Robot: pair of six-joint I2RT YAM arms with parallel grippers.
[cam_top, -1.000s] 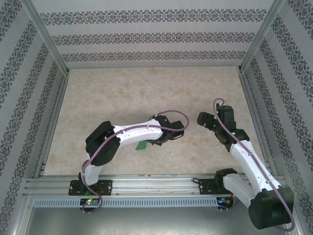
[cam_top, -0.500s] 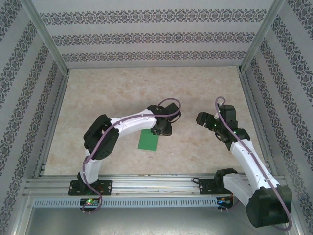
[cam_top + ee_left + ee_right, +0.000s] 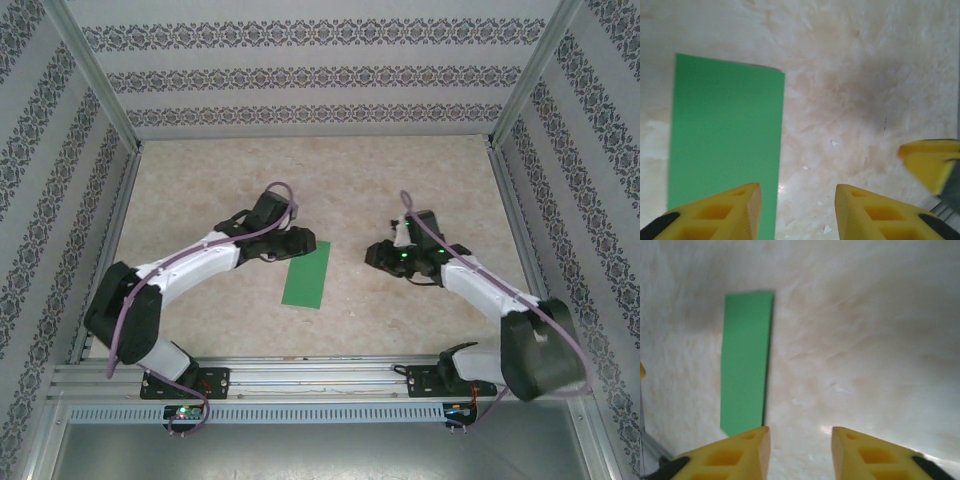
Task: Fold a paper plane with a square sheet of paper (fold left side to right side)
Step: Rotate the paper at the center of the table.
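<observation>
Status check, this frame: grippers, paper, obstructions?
Left gripper open, empty. Right gripper open, empty. Sheet of paper folded to a green rectangle, flat on table. No obstruction seen.

Paper (image 3: 306, 274) flat on table (image 3: 400, 180), btwn L arm (image 3: 200, 258) & R arm (image 3: 470, 285), nearer L.

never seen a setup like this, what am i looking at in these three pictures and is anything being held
A white left arm and right arm, both robotic, are bolted at the near edge of a table. The wide picture comes from a camera above and behind them. The other two come from cameras on the wrists; the yellow wedges there are the left fingers and the right fingers. On the table lies one green sheet of paper, a flat narrow rectangle between the arms. Both pairs of fingers stand apart and hold nothing.
</observation>
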